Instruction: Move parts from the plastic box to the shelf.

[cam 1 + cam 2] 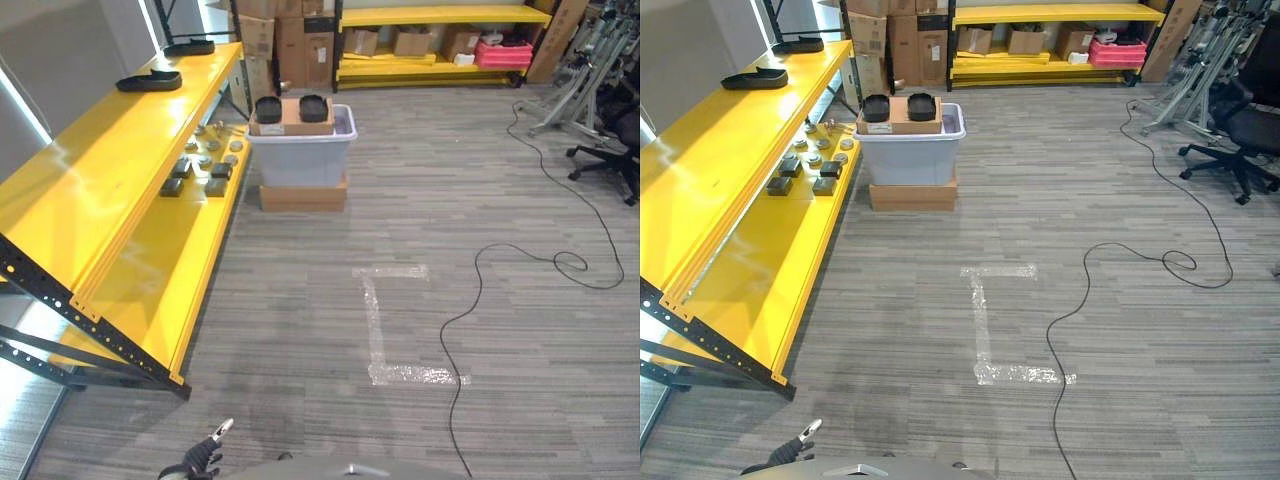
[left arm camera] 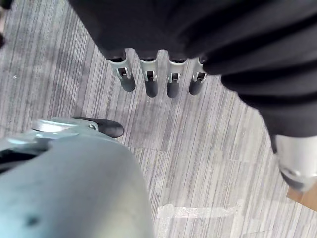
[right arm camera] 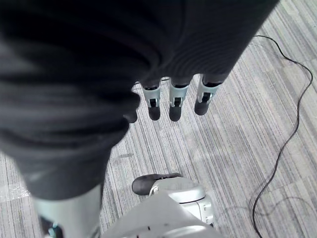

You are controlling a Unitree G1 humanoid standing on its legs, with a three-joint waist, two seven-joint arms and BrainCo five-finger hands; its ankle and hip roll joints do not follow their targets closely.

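L hand point(image 1: 200, 458) low, empty, plastic box point(image 1: 300, 150) far ahead

Yellow shelf point(image 1: 110, 170): dark parts point(image 1: 197, 176) lower level, black trays point(image 1: 150, 81) top.

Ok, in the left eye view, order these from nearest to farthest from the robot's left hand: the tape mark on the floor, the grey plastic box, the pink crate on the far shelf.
From the left hand:
1. Tape mark, on the carpet ahead and to the right.
2. Grey plastic box, farther ahead beside the yellow shelf, on a cardboard box.
3. Pink crate, on the far shelf at the back right.
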